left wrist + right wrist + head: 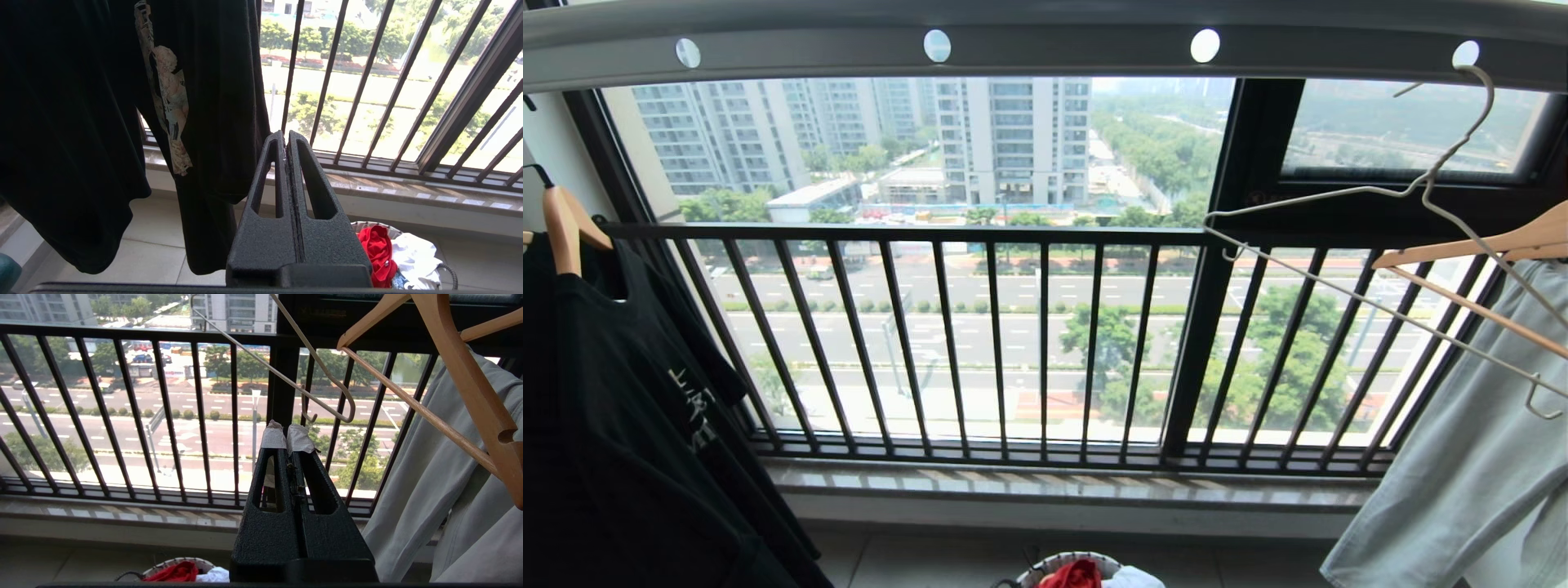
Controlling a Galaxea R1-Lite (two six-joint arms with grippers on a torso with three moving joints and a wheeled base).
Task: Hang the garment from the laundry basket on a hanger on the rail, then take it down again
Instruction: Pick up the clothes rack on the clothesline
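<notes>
From the head view, the rail [1045, 45] runs across the top, its round holes in a row. The hanger [1405, 269] hooks into the rightmost hole and hangs bare, tilted: its long axis slopes from an upper end near the window frame down toward the right, where the other end lies in front of the pale grey-green garment [1470, 457]. A black T-shirt [629, 425] hangs at the left on a wooden hanger [564, 229]. At the bottom edge the laundry basket [1078, 562] shows its woven rim, with the garment [1074, 576] bunched inside, too crumpled to give a direction. Neither arm shows here.

In the left wrist view, the left gripper [287, 136] has its jaws pressed together on nothing, beside the black T-shirt. The garment [378, 255] lies heaped in the basket on the floor, next to something white [412, 253].

In the right wrist view, the right gripper [287, 435] also has its jaws pressed together and empty, tape on the tips, just below the hanger's [286, 371] lower end. The basket [179, 565] sits below on the floor.

By my reading nothing is done yet: picking up, hanging and taking down all remain.
</notes>
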